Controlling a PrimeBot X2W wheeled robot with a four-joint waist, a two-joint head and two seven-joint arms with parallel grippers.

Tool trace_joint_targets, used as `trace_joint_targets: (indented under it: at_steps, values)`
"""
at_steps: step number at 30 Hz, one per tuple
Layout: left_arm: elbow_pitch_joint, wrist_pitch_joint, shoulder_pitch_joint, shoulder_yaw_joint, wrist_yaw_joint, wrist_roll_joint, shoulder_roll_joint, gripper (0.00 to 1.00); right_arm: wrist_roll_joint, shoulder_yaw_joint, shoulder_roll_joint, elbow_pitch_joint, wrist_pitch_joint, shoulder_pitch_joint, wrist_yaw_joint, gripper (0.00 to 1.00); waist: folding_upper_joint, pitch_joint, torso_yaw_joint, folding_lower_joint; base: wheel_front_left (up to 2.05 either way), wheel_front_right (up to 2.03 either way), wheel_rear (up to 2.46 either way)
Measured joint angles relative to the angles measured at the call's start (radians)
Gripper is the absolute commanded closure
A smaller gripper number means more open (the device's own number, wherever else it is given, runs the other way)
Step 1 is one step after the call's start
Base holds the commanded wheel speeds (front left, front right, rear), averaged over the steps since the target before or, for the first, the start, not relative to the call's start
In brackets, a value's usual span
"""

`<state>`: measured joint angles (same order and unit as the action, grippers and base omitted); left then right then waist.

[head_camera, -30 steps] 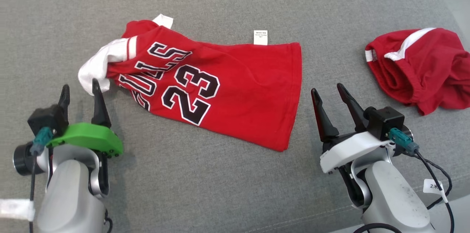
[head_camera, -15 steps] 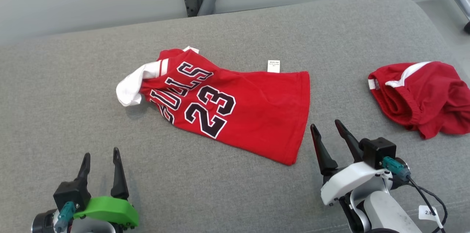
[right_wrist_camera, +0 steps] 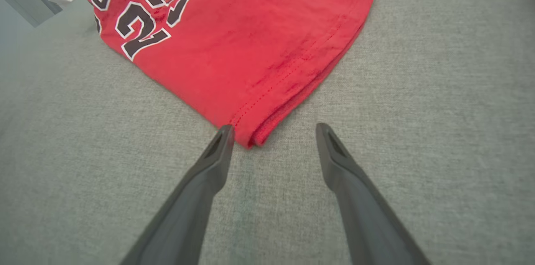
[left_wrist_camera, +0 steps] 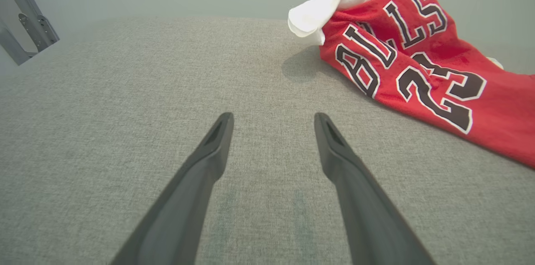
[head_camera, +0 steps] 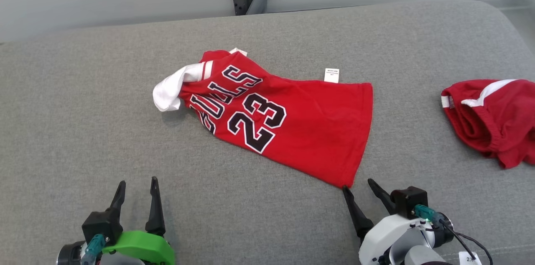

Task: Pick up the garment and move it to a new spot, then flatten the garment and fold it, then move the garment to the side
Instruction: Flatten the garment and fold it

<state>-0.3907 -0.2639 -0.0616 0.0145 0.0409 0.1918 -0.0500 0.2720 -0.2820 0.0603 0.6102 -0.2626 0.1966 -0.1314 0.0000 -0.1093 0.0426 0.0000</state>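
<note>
Red Bulls jersey (head_camera: 292, 131) lies rumpled mid-frame on the grey bench (head_camera: 83, 131); left gripper (head_camera: 138, 180), lower left, and right gripper (head_camera: 357, 184), by its hem corner, both gape empty; pickup likely pending, needing a pinch on cloth.

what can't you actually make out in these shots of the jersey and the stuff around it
- Label at the jersey's far edge: print too small in the head view; cut by the top edge in the right wrist view.
- Second red garment: cut off by the head view's right edge.
- Jersey's hem end: runs off the right edge in the left wrist view.
- White sleeve: bunched, shape hidden by its own folds.
</note>
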Motion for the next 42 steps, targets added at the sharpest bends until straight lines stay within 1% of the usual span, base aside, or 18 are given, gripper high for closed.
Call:
trace_joint_targets:
  at_steps: [9, 10, 11, 12, 13, 14, 17, 21, 25, 26, 28, 30, 33, 35, 36, 37, 38, 42]
  values:
    - [-0.002, 0.000, -0.032, 0.021, -0.006, 0.004, 0.001, 0.00, 0.028, -0.058, 0.001, 0.074, -0.001, 0.068, 0.000, 0.00, 0.0000, -0.049, -0.050, 0.0000, 0.00, 0.00, 0.00]
    - [-0.002, 0.000, -0.033, 0.020, -0.006, 0.004, 0.001, 0.00, 0.034, -0.066, 0.001, 0.079, -0.003, 0.075, 0.000, 0.04, 0.0000, -0.053, -0.055, 0.0000, 0.00, 0.00, 0.00]
    - [-0.002, 0.000, -0.033, 0.020, -0.006, 0.004, 0.001, 0.00, 0.034, -0.066, 0.001, 0.079, -0.003, 0.075, 0.000, 0.04, 0.0000, -0.053, -0.055, 0.0000, 0.00, 0.00, 0.00]
    - [-0.002, 0.000, -0.033, 0.020, -0.006, 0.004, 0.001, 0.00, 0.041, -0.076, 0.001, 0.080, -0.003, 0.083, 0.000, 0.57, 0.0000, -0.057, -0.060, 0.0000, 0.00, 0.00, 0.00]
    - [-0.001, 0.000, -0.034, 0.020, -0.006, 0.004, 0.000, 0.00, 0.048, -0.085, 0.004, 0.078, -0.003, 0.089, 0.001, 0.95, 0.0000, -0.061, -0.064, 0.0000, 0.00, 0.00, 0.00]
    - [0.000, 0.000, -0.035, 0.019, -0.006, 0.004, 0.000, 0.00, 0.058, -0.093, 0.005, 0.073, -0.003, 0.094, 0.001, 1.00, -0.0001, -0.064, -0.067, 0.0000, 0.00, 0.00, 0.00]
    - [-0.002, 0.000, -0.038, 0.019, -0.005, 0.005, 0.000, 0.00, 0.089, -0.116, 0.009, -0.003, 0.000, 0.096, 0.001, 1.00, 0.0000, -0.071, -0.072, 0.0000, 0.00, 0.00, 0.00]
    - [-0.005, 0.000, -0.037, 0.019, -0.004, 0.010, 0.001, 0.00, 0.136, -0.137, 0.021, -0.209, 0.000, 0.114, 0.001, 1.00, 0.0000, -0.070, -0.062, 0.0000, 0.00, 0.00, 0.00]
    - [-0.005, 0.000, -0.038, 0.040, 0.000, 0.016, 0.001, 0.00, 0.185, -0.130, 0.075, -0.438, 0.000, 0.165, 0.001, 1.00, 0.0000, -0.061, -0.048, 0.0000, 0.00, 0.00, 0.00]
    - [-0.005, 0.000, -0.040, 0.047, 0.000, 0.017, 0.001, 0.00, 0.196, -0.122, 0.085, -0.460, 0.000, 0.180, 0.001, 1.00, 0.0000, -0.059, -0.048, 0.0000, 0.00, 0.00, 0.00]
    - [-0.005, 0.000, -0.047, 0.062, 0.000, 0.019, 0.001, 0.00, 0.211, -0.095, 0.107, -0.467, 0.000, 0.210, 0.001, 1.00, 0.0000, -0.058, -0.053, 0.0000, 0.00, 0.00, 0.00]
    - [-0.006, 0.000, -0.059, 0.083, 0.000, 0.026, 0.000, 0.00, 0.209, -0.065, 0.137, -0.429, 0.000, 0.249, 0.001, 1.00, 0.0000, -0.060, -0.062, 0.0000, 0.00, 0.00, 0.00]
    - [-0.009, 0.000, -0.079, 0.119, 0.000, 0.038, 0.001, 0.00, 0.205, -0.015, 0.166, -0.285, 0.000, 0.317, 0.001, 1.00, 0.0000, -0.070, -0.083, 0.0000, 0.00, 0.00, 0.00]
    - [-0.013, 0.000, -0.091, 0.141, -0.003, 0.046, 0.001, 0.00, 0.166, 0.015, 0.194, -0.169, 0.000, 0.373, 0.000, 1.00, 0.0000, -0.081, -0.100, 0.0000, 0.00, 0.00, 0.00]
    - [-0.015, 0.000, -0.097, 0.151, -0.006, 0.050, 0.001, 0.00, 0.162, 0.041, 0.197, -0.111, 0.000, 0.403, 0.000, 0.94, 0.0000, -0.088, -0.110, 0.0000, 0.00, 0.00, 0.00]
    - [-0.017, 0.000, -0.103, 0.161, -0.007, 0.052, 0.001, 0.00, 0.147, 0.065, 0.206, -0.035, 0.000, 0.433, 0.000, 0.51, 0.0000, -0.096, -0.120, 0.0000, 0.00, 0.00, 0.00]
    - [-0.020, 0.000, -0.109, 0.170, -0.008, 0.054, 0.001, 0.00, 0.140, 0.093, 0.207, 0.045, 0.002, 0.460, 0.000, 0.00, 0.0000, -0.104, -0.130, 0.0000, 0.00, 0.00, 0.00]
    - [-0.023, 0.000, -0.113, 0.185, -0.018, 0.063, 0.001, 0.00, 0.081, 0.156, 0.204, 0.255, 0.001, 0.548, 0.001, 0.00, 0.0000, -0.136, -0.166, 0.0000, 0.00, 0.00, 0.00]
